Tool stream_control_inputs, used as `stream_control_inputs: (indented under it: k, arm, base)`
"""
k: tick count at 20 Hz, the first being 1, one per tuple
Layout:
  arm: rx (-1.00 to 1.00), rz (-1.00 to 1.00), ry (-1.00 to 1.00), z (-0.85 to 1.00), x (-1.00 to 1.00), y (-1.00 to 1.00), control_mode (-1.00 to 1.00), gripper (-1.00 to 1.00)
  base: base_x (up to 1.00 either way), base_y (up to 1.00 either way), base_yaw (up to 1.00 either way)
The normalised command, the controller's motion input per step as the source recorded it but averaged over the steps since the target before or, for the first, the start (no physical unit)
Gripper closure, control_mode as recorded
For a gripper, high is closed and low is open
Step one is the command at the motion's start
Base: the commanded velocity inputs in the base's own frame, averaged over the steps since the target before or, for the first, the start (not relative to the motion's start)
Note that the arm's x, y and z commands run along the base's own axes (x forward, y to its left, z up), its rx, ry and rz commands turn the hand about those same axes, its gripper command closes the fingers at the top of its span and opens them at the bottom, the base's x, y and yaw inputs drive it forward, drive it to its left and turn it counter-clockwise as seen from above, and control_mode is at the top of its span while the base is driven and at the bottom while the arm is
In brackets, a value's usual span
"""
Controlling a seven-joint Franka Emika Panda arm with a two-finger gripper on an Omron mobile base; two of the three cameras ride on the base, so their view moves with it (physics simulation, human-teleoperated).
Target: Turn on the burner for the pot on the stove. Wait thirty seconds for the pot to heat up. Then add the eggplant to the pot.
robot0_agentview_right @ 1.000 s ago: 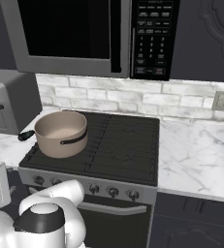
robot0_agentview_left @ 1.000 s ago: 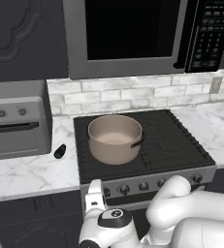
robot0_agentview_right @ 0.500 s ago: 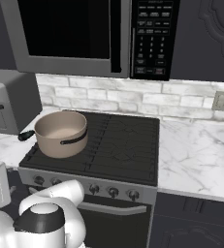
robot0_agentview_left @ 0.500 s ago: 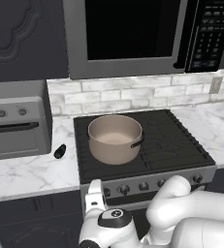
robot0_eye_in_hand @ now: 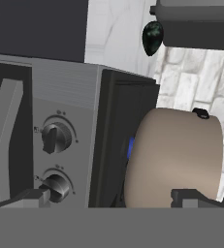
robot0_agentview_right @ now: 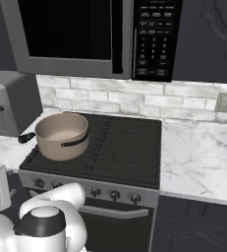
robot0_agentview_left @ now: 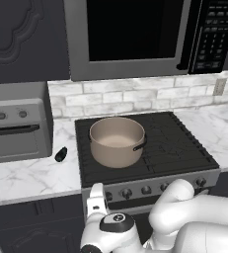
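The tan pot [robot0_agentview_left: 116, 141] [robot0_agentview_right: 62, 135] [robot0_eye_in_hand: 174, 160] stands on the front left burner of the stove [robot0_agentview_left: 150, 187] [robot0_agentview_right: 110, 147]. In the hand view a small blue glow shows under the pot. The dark eggplant [robot0_agentview_left: 60, 154] [robot0_agentview_right: 25, 139] [robot0_eye_in_hand: 152, 36] lies on the marble counter just left of the cooktop. My gripper [robot0_eye_in_hand: 111, 197] [robot0_agentview_left: 96, 197] hangs low in front of the stove's left end, facing two dark knobs [robot0_eye_in_hand: 55, 137]. Its fingertips [robot0_eye_in_hand: 33, 196] stand far apart with nothing between them: open.
A grey toaster oven [robot0_agentview_left: 14, 128] [robot0_agentview_right: 7, 103] sits on the counter left of the eggplant. The microwave [robot0_agentview_left: 130, 34] hangs above the stove. Marble counter [robot0_agentview_left: 214, 133] [robot0_agentview_right: 198, 157] runs to the right. The stove's bar handle [robot0_eye_in_hand: 4, 140] lies below the knobs.
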Motion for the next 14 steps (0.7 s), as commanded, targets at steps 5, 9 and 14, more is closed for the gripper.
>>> stream_control_inputs:
  k: [5, 9, 14]
  arm:
    - [0.00, 0.00, 0.00, 0.00, 0.00, 0.00, -1.00, -1.00]
    - [0.00, 0.00, 0.00, 0.00, 0.00, 0.00, -1.00, -1.00]
    - [0.00, 0.00, 0.00, 0.00, 0.00, 0.00, -1.00, -1.00]
  base:
    - [0.00, 0.00, 0.00]
    - [0.00, 0.00, 0.00]
    - [0.00, 0.00, 0.00]
